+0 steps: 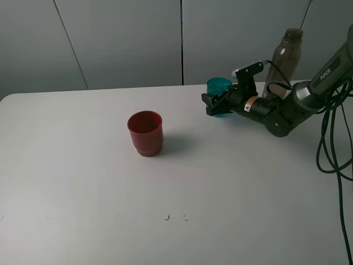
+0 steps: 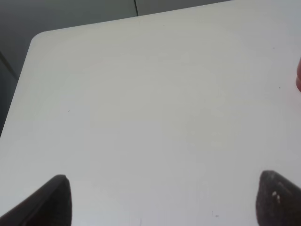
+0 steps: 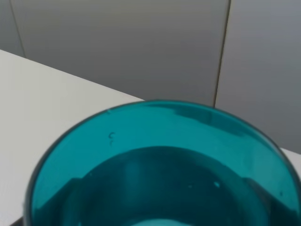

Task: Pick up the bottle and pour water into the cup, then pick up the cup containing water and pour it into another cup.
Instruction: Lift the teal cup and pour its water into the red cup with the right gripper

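The cup, a teal tumbler, is at the back right of the table with my right gripper shut on its lower part. In the right wrist view the cup fills the frame, rim up, and the dark fingers show through its wall. I cannot tell if it is off the table. The smoky bottle stands upright just behind the right arm. The red cup stands alone mid-table, and a sliver of it shows in the left wrist view. My left gripper is open over bare table.
The white table has a rounded far-left corner. Black cables hang off the right arm at the table's right edge. Grey wall panels stand behind the table.
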Action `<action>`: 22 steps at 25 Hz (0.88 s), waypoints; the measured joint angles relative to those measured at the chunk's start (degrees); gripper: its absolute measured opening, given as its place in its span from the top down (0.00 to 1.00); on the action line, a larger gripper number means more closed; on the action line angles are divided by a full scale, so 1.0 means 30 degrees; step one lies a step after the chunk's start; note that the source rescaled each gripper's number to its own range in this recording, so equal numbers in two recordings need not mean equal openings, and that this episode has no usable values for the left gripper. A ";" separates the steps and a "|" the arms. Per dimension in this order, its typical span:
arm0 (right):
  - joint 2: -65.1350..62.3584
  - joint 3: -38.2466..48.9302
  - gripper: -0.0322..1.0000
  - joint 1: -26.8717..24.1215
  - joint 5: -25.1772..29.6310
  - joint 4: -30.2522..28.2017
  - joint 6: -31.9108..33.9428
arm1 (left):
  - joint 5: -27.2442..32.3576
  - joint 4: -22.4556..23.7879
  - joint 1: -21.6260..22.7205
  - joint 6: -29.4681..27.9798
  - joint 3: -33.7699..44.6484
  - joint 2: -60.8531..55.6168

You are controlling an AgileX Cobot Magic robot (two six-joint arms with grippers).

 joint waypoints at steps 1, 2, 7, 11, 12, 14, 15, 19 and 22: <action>0.0000 0.0000 0.90 0.0000 0.0043 -0.0015 0.0032 | 0.0000 0.0000 0.0000 0.0000 0.0000 0.0000; -0.0042 0.0000 0.90 0.0000 0.0087 -0.0046 0.0032 | 0.0000 0.0000 0.0000 0.0000 0.0000 0.0000; -0.0679 0.0000 0.90 0.0012 0.0863 -0.0789 0.0180 | 0.0000 0.0000 0.0000 0.0000 0.0000 0.0000; -0.1581 0.0000 0.90 0.0046 0.0911 -0.1738 0.0224 | 0.0000 0.0000 0.0000 0.0000 0.0000 0.0000; -0.1774 0.0000 0.90 0.0046 0.0911 -0.1939 0.0224 | 0.0000 0.0000 0.0000 0.0000 0.0000 0.0000; -0.2090 0.0000 0.90 0.0092 0.0911 -0.2303 0.0224 | 0.0000 0.0000 0.0000 0.0000 0.0000 0.0000; -0.2253 0.0000 0.90 0.0134 0.0911 -0.2549 0.0224 | 0.0000 0.0000 0.0000 0.0000 0.0000 0.0000; -0.2741 0.0000 0.90 0.0173 0.0872 -0.3068 0.0308 | 0.0000 0.0000 0.0000 0.0000 0.0000 0.0000; -0.2826 0.0000 0.90 0.0212 0.0871 -0.3213 0.0308 | 0.0000 0.0000 0.0000 0.0000 0.0000 0.0000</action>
